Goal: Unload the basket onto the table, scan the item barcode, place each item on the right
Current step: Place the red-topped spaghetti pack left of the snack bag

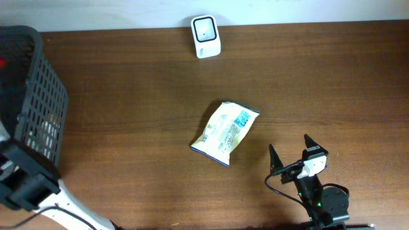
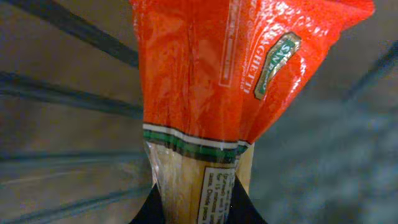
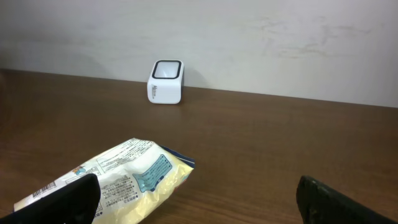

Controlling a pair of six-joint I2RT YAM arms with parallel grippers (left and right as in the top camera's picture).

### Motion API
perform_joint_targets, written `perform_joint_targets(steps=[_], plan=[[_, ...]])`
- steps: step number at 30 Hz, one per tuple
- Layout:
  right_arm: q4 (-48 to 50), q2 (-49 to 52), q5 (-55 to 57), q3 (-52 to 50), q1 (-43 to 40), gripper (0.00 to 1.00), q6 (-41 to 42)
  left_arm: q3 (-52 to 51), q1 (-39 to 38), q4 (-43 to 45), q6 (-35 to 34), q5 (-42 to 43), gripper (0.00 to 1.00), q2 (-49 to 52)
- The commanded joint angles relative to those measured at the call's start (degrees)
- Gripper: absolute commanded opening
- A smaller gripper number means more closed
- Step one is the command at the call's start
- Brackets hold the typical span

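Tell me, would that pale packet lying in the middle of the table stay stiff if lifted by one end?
Probably not: the packet looks like thin crinkled film, so it would likely sag. It lies flat on the table, so rolling seems unlikely. Its smooth wrap may slip in a grip.

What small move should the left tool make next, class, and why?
Probably lift straight up a little. The left tool looks closed on the red spaghetti packet, with the bars of the basket behind it, so the packet must clear the basket before it can go to the scanner.
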Motion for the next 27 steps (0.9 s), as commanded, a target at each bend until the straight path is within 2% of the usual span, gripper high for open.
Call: perform_joint_targets(steps=[1, 6, 8, 10, 14, 17, 19, 21, 27], plan=[[-0.24, -0.33, 0.28, -0.31, -0.44, 0.99, 0.15, 8.48, -2.56, 1.42, -3.45, -0.61, 0.0, -15.08], [-0.24, -0.33, 0.28, -0.31, -0.44, 0.99, 0.15, 9.35, -11.74, 1.4, -4.85, -0.66, 0.0, -28.76], [-0.24, -0.33, 0.28, -0.31, -0.44, 0.99, 0.15, 9.35, -16.44, 0.0, -13.2, -0.61, 0.0, -33.07], [-0.24, -0.33, 0.28, -0.31, -0.44, 0.99, 0.15, 9.35, -21.7, -5.35, -23.43, 0.79, 0.0, -35.87], [-0.24, -0.33, 0.28, -0.31, -0.44, 0.99, 0.15, 5.7, -33.86, -21.44, -29.27, 13.03, 0.0, -34.16], [-0.24, -0.33, 0.28, -0.31, -0.44, 0.99, 0.15, -2.05, -39.63, -25.64, -30.58, 16.35, 0.0, -29.55], [-0.24, -0.33, 0.28, -0.31, -0.44, 0.99, 0.15, -8.33, -42.69, -25.31, -30.97, 16.33, 0.0, -26.08], [-0.24, -0.33, 0.28, -0.31, -0.44, 0.99, 0.15, -15.19, -45.35, -22.8, -34.36, 16.26, 0.0, -22.36], [-0.24, -0.33, 0.28, -0.31, -0.44, 0.99, 0.15, -29.53, -48.7, -9.05, -36.11, 15.89, 0.0, -14.14]])
